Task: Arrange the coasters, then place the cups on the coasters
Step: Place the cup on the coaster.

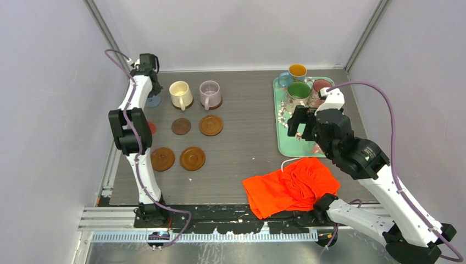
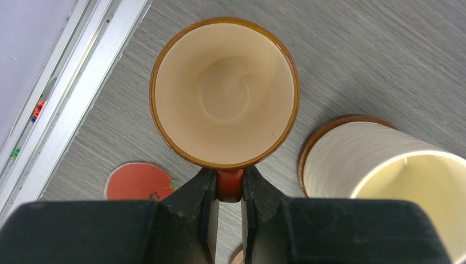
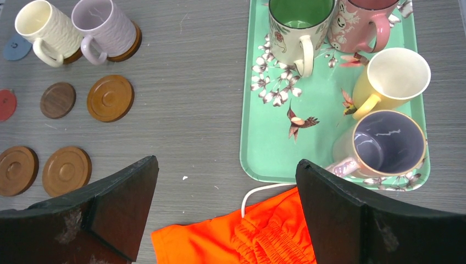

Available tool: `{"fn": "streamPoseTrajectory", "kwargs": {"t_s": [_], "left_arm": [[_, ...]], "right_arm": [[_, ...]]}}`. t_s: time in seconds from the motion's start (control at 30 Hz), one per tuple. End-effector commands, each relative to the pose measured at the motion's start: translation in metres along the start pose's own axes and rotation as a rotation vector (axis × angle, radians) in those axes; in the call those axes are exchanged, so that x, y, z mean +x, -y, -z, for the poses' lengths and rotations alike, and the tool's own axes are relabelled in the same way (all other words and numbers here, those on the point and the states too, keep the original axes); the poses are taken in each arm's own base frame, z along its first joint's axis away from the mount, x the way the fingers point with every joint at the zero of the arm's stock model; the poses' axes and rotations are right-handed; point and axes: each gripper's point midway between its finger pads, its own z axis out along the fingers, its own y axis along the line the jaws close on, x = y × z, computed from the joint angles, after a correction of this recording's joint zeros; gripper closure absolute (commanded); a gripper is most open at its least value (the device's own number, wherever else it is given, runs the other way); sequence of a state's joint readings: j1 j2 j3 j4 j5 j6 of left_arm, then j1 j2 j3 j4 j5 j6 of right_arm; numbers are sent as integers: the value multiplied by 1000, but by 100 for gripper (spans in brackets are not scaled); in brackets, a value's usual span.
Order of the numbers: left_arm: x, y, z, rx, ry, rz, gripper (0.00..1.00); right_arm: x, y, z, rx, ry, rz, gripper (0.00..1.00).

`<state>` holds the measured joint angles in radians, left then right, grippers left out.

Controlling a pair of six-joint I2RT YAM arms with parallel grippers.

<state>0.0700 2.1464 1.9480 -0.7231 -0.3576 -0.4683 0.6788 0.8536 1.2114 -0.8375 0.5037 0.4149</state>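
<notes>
1. Top external view: table (image 1: 242,143), grey wood-grain, carries all items; arm bases at near edge.
2. Tray (image 1: 283,144), teal w/ floral print, lies on table's R side and holds five mugs.
3. Cloth (image 1: 291,187), orange and crumpled, lies at near edge, just in front of tray.
4. R gripper (image 3: 226,162): fingers spread wide, gripping nothing, hovering over near half of tray.
5. L gripper (image 2: 229,184): at far-L of table, fingers pinching red-orange handle of brown-rimmed cup (item 9).
6. Mugs on tray: blue mug (image 1: 297,71) (orange inside), green-lined mug (image 3: 299,14) and pink mug (image 3: 357,25) at far end. Yellow mug (image 3: 395,74) and lilac-lined mug (image 3: 387,143) sit nearer, along R side.
7. Mugs off tray: cream mug (image 1: 180,94) and lilac mug (image 1: 210,93), close together at far centre-L, each upright on a brown coaster.
8. Bare brown coasters, two rows: dark coaster (image 1: 181,126) beside amber coaster (image 1: 211,125). Near-L coaster (image 1: 162,159) sits beside near-R coaster (image 1: 192,158).
9. Brown-rimmed cup (image 2: 225,93): cream inside, upright. In L wrist view it sits between red coaster (image 2: 137,181) and cream mug; contact w/ table can't be told.
10. Small coasters: blue coaster (image 3: 16,48) just L of cream mug; red coaster nearer, L of dark coaster.
</notes>
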Motion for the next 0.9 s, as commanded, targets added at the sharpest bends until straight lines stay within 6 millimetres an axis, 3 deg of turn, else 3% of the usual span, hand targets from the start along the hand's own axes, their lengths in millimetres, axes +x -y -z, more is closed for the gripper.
{"fn": "streamPoseTrajectory", "kwargs": {"t_s": [0.0, 0.87], "left_arm": [[-17, -3, 0, 21, 14, 49, 100], [2, -4, -46, 49, -44, -17, 100]], "right_arm": [[-13, -3, 0, -2, 49, -1, 0], [-12, -10, -6, 3, 27, 32, 0]]}}
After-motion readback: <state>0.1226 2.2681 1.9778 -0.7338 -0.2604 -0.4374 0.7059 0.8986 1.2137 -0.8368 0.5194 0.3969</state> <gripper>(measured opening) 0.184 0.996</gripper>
